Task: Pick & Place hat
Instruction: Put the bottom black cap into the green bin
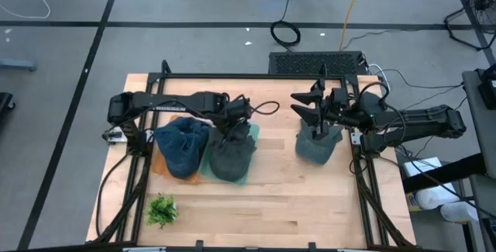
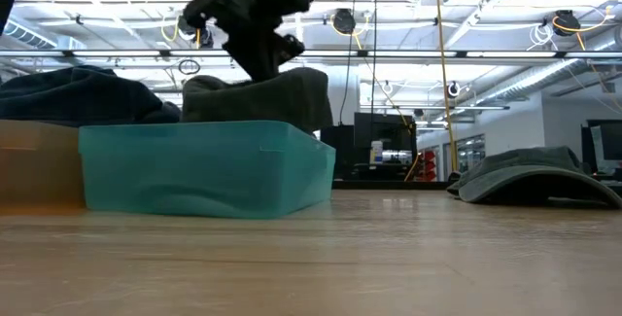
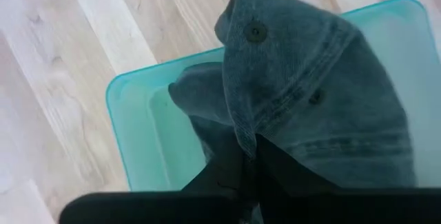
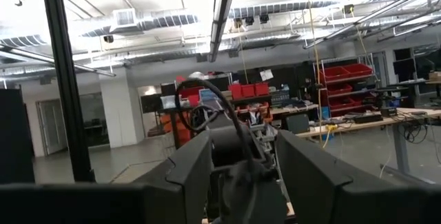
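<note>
high view: three hats are seen on the wooden table (image 1: 271,205). a blue hat (image 1: 182,147) is piled on an orange bin (image 1: 157,167) at the left. just beside it a grey hat (image 1: 231,155) is sat in a teal bin (image 1: 246,176), spilling over the rim. a third, grey-green hat (image 1: 316,147) is laid flat on the bare wood at the right, well apart from the bins. a small green plant (image 1: 162,210) is placed near the table's front left corner.

left gripper (image 1: 236,124) is positioned over the teal bin with its fingers pinched shut on the grey hat — in the left wrist view the dark fingers (image 3: 231,172) are seen closed on the denim fabric, with the hat's crown button (image 3: 255,32) visible and the bin's wall (image 3: 127,120) around it. in the low view the hat (image 2: 267,97) is seen bunched above the bin's rim (image 2: 194,131) under the gripper (image 2: 258,44).

right gripper (image 1: 319,116) is held high above the grey-green hat, pointing sideways, fingers partly apart; whether anything is gripped cannot be told. in the right wrist view only its fingers (image 4: 189,169) and the room are shown. in the low view that hat (image 2: 535,175) is seen flat on the table at the right.
</note>
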